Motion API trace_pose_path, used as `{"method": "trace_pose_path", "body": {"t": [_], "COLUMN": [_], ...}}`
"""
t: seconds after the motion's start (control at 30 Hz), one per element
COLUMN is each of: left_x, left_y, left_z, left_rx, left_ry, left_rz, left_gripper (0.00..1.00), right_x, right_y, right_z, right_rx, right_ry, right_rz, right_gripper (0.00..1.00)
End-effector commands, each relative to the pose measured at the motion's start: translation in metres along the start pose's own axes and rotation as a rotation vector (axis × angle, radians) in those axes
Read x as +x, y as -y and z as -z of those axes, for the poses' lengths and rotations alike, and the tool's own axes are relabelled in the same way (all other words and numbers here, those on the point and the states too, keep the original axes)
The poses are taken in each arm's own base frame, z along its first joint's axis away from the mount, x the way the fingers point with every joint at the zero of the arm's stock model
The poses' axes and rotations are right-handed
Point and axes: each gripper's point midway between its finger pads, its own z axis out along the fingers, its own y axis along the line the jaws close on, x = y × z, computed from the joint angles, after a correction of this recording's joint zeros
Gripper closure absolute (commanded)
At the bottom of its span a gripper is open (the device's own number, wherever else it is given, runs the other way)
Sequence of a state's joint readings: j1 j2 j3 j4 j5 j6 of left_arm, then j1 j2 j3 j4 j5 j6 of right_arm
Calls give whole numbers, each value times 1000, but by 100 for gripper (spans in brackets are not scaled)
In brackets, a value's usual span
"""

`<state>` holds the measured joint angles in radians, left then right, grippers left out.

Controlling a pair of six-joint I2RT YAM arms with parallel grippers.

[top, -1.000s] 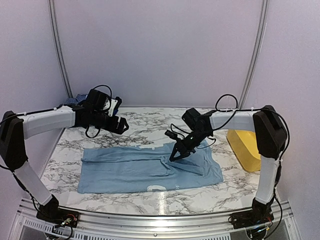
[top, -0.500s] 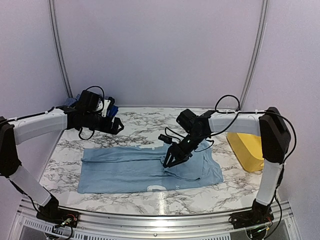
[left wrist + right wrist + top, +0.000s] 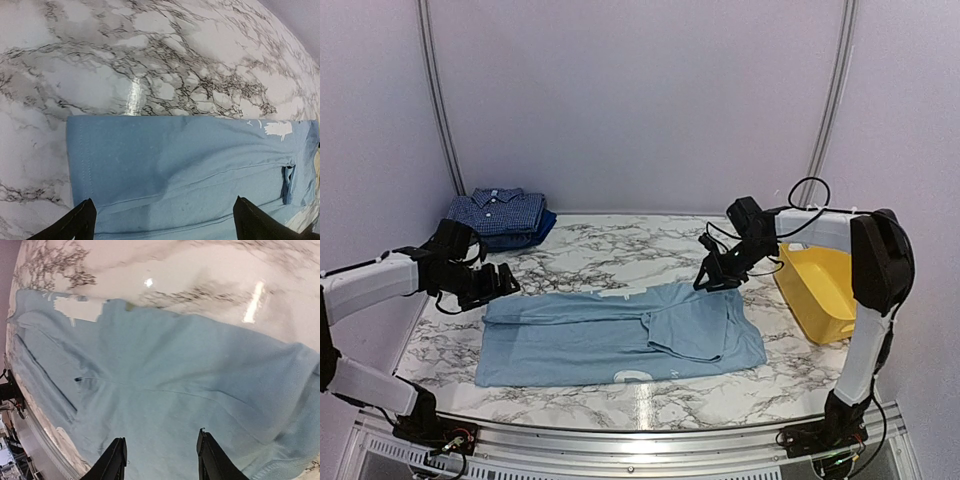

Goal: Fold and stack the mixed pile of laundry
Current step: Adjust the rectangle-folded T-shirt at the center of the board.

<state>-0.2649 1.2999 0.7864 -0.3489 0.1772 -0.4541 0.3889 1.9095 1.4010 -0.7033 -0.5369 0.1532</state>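
A light-blue T-shirt [image 3: 590, 340] with a white print lies spread flat across the marble table, with its right part folded inward over the body. It also fills the left wrist view [image 3: 190, 165] and the right wrist view [image 3: 175, 375]. At the back left a folded navy small-check shirt [image 3: 500, 212] rests on a solid dark-blue piece [image 3: 544, 227]. My left gripper [image 3: 510, 283] [image 3: 165, 222] hovers wide open at the T-shirt's left edge, holding nothing. My right gripper [image 3: 705, 280] [image 3: 162, 455] stands open and empty above the T-shirt's back right corner.
A yellow plastic tub [image 3: 820, 290] sits at the right edge of the table, just beyond the right arm. White curved frame poles rise behind the table. A metal rail [image 3: 640, 430] runs along the near edge.
My right gripper opened, let go of the folded T-shirt part and pulled back to the right. My left arm swung from the back corner toward the T-shirt's left edge, uncovering the stack.
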Motion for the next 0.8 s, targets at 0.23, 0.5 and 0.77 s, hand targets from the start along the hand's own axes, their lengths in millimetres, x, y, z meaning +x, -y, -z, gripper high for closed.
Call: {"method": "trace_pose_path", "body": {"t": [0.23, 0.5, 0.77], "left_x": [-7, -31, -34], "left_y": [-29, -46, -54], "left_z": [12, 0, -14], "left_rx": [-55, -78, -115], "left_ry": [26, 9, -19], "left_rz": [165, 208, 216], "left_gripper": [1, 1, 1], "right_x": [-14, -42, -47], "right_y": [73, 81, 89], "right_z": [33, 17, -1], "right_rx": [158, 120, 95], "right_ry": [106, 129, 94], "right_rz": [-142, -165, -183], "right_gripper": [56, 56, 58]}}
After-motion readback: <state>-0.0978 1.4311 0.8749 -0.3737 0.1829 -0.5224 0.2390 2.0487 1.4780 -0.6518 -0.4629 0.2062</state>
